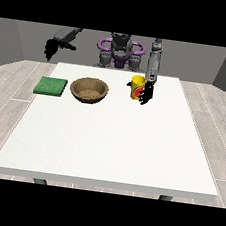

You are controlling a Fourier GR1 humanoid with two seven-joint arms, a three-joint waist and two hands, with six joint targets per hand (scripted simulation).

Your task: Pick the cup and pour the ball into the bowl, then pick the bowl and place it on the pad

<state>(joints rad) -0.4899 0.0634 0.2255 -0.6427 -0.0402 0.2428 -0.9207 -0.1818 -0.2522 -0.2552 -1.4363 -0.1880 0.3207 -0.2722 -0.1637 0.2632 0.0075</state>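
so the big white table (111, 145) fills most of the front view, and everything that matters sits along its far edge, up around 12 o'clock from the table's middle. going down in size: the wooden bowl (89, 89) is at about 11 o'clock, upright and mouth up, with the green pad (51, 86) just beside it out toward 10 o'clock, lying flat near the table's edge. the yellow cup (136, 87) stands upright at roughly 1 o'clock, well apart from the bowl, its long axis straight up and down. can't see the ball, i'd guess it's down inside the cup. the bit that decides the next move: the hand at the view's right (148, 93) is right up against the cup, sitting at the cup's 3 o'clock side, with a dark bit showing past the cup's far rim at 9 o'clock, so it looks wrapped around it, though i honestly can't tell how far the fingers are curled or whether it truly has hold. the hand at the view's left (51, 50) hangs up off the table's far corner, fingers drooping, holding nothing, way further from the cup. so the cup is that nearer hand's job, and the pour has to travel toward 9 o'clock to reach the bowl
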